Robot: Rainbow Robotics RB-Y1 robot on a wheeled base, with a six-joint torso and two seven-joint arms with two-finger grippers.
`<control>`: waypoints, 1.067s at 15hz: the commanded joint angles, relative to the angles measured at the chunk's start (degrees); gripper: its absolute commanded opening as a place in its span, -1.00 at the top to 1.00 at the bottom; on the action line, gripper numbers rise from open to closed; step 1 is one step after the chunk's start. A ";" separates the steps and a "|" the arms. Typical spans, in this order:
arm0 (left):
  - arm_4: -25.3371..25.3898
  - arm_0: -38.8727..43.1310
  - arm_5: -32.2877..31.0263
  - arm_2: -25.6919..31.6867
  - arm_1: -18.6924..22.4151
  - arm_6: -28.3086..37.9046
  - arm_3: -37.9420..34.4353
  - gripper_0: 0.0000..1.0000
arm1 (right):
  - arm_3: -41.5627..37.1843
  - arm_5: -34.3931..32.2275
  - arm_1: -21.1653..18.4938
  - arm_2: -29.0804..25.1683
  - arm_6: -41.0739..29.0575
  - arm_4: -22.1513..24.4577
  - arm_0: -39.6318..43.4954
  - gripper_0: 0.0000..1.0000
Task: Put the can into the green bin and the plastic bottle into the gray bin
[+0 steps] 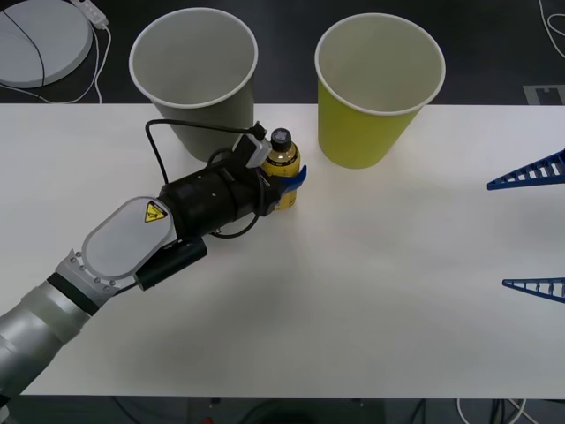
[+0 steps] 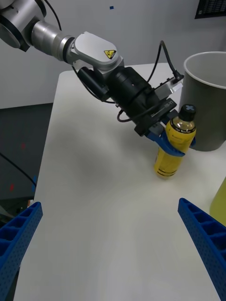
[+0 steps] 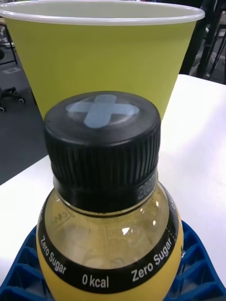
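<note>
While the blue fingers (image 2: 175, 149) of the left gripper (image 1: 284, 181) are closed around the plastic bottle (image 1: 281, 170), the bottle stands upright on the white tabletop (image 1: 353, 265), a little above the centre of the front view. The fingers hold the bottle at its upper body, under the black cap (image 3: 104, 136), and its base seems to touch the tabletop. In the left wrist view the label band with "Zero Sugar" and "0 kcal" is readable, and the blue ribbed fingers (image 3: 197, 273) appear on both sides of the bottle.

Just beside the bottle, to its upper left in the front view, stands the gray bin (image 1: 196, 79). I cannot tell if they touch. The green bin (image 1: 378, 93) stands to the upper right of the bottle, apart from it. Both bins are upright with the open mouth up.

From the bottle, the black wrist and gray left arm (image 1: 115, 247) go to the lower left corner of the front view.

At the right edge of the front view the right gripper (image 1: 534, 230) is above the tabletop, well apart from the bottle, with its blue fingers (image 1: 530, 172) wide apart and holding nothing.
</note>
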 commanded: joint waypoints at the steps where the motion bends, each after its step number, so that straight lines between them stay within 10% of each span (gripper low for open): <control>1: 0.88 0.02 -0.01 -0.08 0.88 0.61 -0.20 1.00 | 0.00 0.00 0.00 0.00 0.00 0.00 0.00 -1.00; 16: 0.09 9.60 4.73 0.45 7.12 4.30 -12.41 1.00 | 0.00 0.00 0.00 0.00 0.00 0.00 0.00 -1.00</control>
